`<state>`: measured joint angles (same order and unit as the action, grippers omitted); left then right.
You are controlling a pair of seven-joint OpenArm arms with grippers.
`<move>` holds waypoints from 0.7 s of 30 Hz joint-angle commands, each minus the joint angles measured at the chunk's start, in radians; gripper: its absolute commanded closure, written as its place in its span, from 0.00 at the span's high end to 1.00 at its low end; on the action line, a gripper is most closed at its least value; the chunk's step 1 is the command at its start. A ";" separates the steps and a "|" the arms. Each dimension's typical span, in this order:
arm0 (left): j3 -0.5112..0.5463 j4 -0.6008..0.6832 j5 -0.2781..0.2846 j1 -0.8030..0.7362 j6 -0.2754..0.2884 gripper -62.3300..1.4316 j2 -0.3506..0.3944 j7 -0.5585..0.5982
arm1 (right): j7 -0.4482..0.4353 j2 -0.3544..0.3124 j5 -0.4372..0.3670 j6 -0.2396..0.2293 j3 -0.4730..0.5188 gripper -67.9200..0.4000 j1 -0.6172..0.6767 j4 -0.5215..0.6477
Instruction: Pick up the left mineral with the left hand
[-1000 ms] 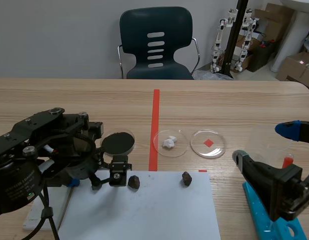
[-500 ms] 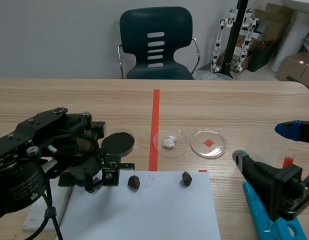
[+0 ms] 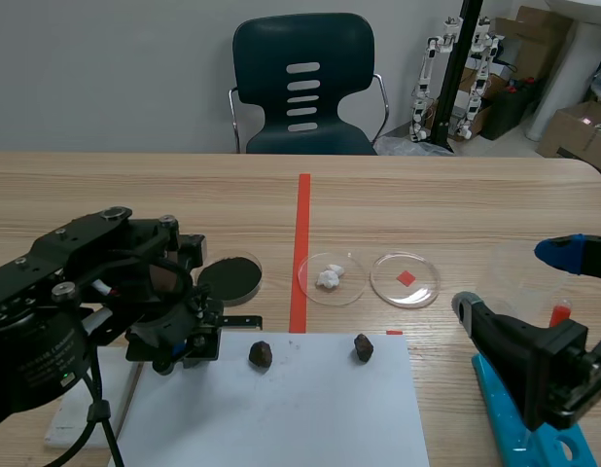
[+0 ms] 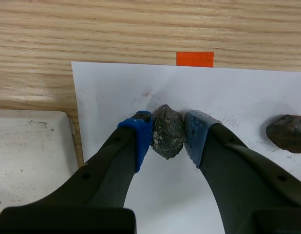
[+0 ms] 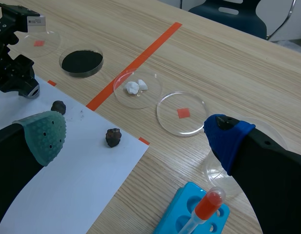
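Left mineral (image 3: 261, 355) lies on white paper (image 3: 310, 413), near side of bench (image 3: 456, 209), between left pincer's fingers. Pincer closed, pads astride mineral, touching. Lift next; avoid scuffing paper.

White paper (image 3: 300, 409) lies near a black-powder dish (image 3: 229, 277) and a blue rack (image 5: 179, 207).

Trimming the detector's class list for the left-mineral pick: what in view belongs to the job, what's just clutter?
Job: left mineral; left gripper; white paper it lies on.
Clutter: right mineral; dish of black powder; dish of white lumps; clear dish with a red square; blue rack; white tray.
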<state>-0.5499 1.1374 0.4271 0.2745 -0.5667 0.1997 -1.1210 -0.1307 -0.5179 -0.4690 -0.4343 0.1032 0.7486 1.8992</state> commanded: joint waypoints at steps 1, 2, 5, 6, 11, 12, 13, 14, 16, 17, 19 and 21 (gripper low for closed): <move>-0.002 0.008 -0.005 0.014 0.001 0.16 -0.001 0.003 | -0.018 -0.003 -0.011 -0.001 0.008 0.87 -0.001 0.020; -0.002 0.008 -0.004 0.014 0.002 0.16 0.001 0.003 | -0.018 -0.003 -0.011 -0.001 0.008 0.87 -0.001 0.020; 0.002 0.017 -0.003 0.014 0.001 0.16 0.014 0.003 | -0.018 -0.003 -0.011 -0.001 0.008 0.87 -0.001 0.020; 0.002 0.026 0.000 0.012 0.001 0.16 0.022 0.003 | -0.018 -0.003 -0.011 -0.001 0.008 0.87 -0.001 0.020; 0.002 0.122 0.004 -0.021 0.001 0.16 0.096 0.027 | -0.018 -0.003 -0.011 -0.001 0.008 0.87 -0.001 0.020; 0.002 0.148 0.011 -0.031 0.001 0.16 0.115 0.045 | -0.018 -0.003 -0.011 -0.001 0.008 0.87 -0.001 0.020; 0.003 0.176 0.023 -0.046 0.001 0.16 0.134 0.076 | -0.018 -0.003 -0.011 -0.001 0.008 0.87 -0.001 0.020; 0.007 0.203 0.039 -0.062 0.001 0.16 0.151 0.109 | -0.018 -0.003 -0.011 -0.001 0.008 0.87 -0.001 0.020; 0.025 0.262 0.054 -0.100 0.002 0.16 0.185 0.187 | -0.018 -0.003 -0.011 -0.001 0.008 0.87 -0.001 0.020; 0.037 0.293 0.057 -0.123 0.005 0.16 0.201 0.226 | -0.018 -0.003 -0.010 -0.001 0.008 0.87 -0.001 0.020; 0.062 0.356 0.064 -0.173 0.026 0.16 0.233 0.303 | -0.018 -0.003 -0.010 -0.001 0.008 0.87 -0.001 0.020; 0.092 0.420 0.082 -0.230 0.072 0.16 0.269 0.385 | -0.018 -0.003 -0.010 -0.001 0.008 0.87 -0.001 0.020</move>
<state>-0.4721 1.5375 0.5007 0.0578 -0.5091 0.4580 -0.7570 -0.1307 -0.5179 -0.4686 -0.4343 0.1032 0.7486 1.8992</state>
